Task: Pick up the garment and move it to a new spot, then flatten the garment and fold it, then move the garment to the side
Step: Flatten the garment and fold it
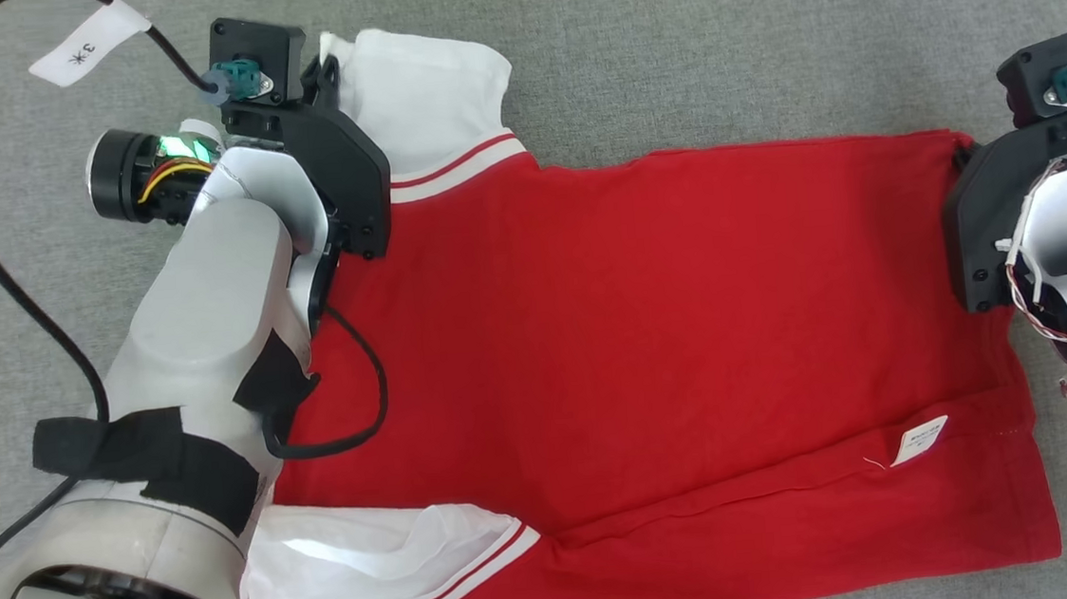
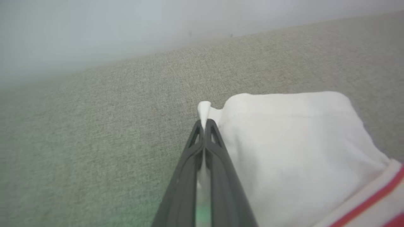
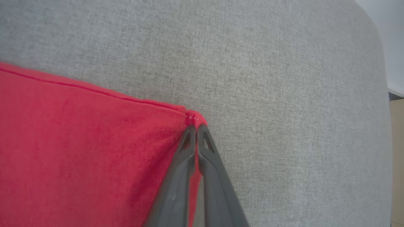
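Head view has the red garment [image 1: 650, 328] lying spread across the grey fabric surface [image 1: 713, 38], its white sleeves toward the robot's left and its hem toward the right (a small white label [image 1: 921, 440] sits on the cloth near the hem). Left wrist view shows the left gripper [image 2: 204, 121] pinched tight on the edge of the far white sleeve [image 2: 293, 151], a nub of cloth poking past the fingertips. Right wrist view shows the right gripper [image 3: 196, 126] clamped on the garment's far red hem corner.
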### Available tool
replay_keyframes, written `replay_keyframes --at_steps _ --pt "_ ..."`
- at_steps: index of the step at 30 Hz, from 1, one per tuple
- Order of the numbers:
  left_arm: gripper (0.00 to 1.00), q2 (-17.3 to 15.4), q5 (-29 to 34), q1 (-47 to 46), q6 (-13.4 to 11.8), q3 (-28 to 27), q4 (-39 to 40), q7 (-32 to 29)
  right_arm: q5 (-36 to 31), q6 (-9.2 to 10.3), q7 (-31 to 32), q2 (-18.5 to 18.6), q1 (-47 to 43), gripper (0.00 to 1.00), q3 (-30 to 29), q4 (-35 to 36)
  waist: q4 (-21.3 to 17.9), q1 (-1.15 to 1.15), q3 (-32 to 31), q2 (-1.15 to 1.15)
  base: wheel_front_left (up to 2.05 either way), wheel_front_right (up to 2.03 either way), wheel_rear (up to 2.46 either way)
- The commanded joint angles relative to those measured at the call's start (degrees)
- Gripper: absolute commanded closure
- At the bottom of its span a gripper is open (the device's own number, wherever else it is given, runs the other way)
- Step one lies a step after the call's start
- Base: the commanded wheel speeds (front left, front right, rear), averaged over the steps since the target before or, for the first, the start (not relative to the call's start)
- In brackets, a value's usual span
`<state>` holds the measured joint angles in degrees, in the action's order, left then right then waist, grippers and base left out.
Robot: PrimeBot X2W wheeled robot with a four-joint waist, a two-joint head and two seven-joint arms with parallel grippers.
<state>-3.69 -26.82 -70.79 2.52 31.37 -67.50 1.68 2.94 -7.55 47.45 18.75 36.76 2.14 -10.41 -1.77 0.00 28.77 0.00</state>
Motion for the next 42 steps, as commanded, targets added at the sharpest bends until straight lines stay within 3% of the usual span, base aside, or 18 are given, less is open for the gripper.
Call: replay_keyframes --at_steps 1,11,17,21,28,33,42 --pt "1.0 0.09 -0.13 -0.77 0.03 0.06 0.15 0.54 -0.28 0.13 0.01 0.34 -0.15 1.0 -0.1 -0.66 0.13 0.0 -0.21 0.0 0.0 0.0 0.0" --pt "1.0 -0.1 -0.73 -0.83 -0.53 -0.46 2.25 9.05 -2.11 0.13 -7.16 -1.31 -1.49 1.0 -3.23 -0.58 1.03 0.0 -2.29 0.0 0.0 0.0 0.0" --pt "1.0 0.53 -4.01 6.46 -2.59 -3.54 9.81 13.2 -3.14 0.13 -11.48 -2.23 -4.77 1.0 -6.45 -0.84 3.39 0.0 -5.08 0.0 0.0 0.0 0.0" --pt "1.0 -0.13 -3.4 14.64 -3.65 -3.93 18.76 13.55 -3.96 0.13 -13.02 -1.56 -7.25 1.0 -6.27 -1.04 4.32 0.0 -7.46 0.0 0.0 0.0 0.0" --pt "1.0 -3.34 0.74 36.12 -9.25 -4.63 46.37 13.51 -4.8 0.13 -15.77 0.65 -12.39 1.0 -5.01 -0.69 5.25 0.0 -12.21 0.0 0.0 0.0 0.0" --pt "1.0 -5.64 -0.41 50.48 -13.33 -4.34 61.12 11.55 -4.65 0.13 -16.94 2.71 -15.16 1.0 -3.43 -1.13 5.54 0.0 -14.76 0.0 0.0 0.0 0.0" --pt "1.0 -9.03 -1.79 62.15 -17.3 -3.31 72.62 5.38 -2.4 0.14 -13.46 6.99 -18.62 1.0 2.36 -0.5 6.62 0.0 -17.25 0.0 0.0 0.0 0.0"
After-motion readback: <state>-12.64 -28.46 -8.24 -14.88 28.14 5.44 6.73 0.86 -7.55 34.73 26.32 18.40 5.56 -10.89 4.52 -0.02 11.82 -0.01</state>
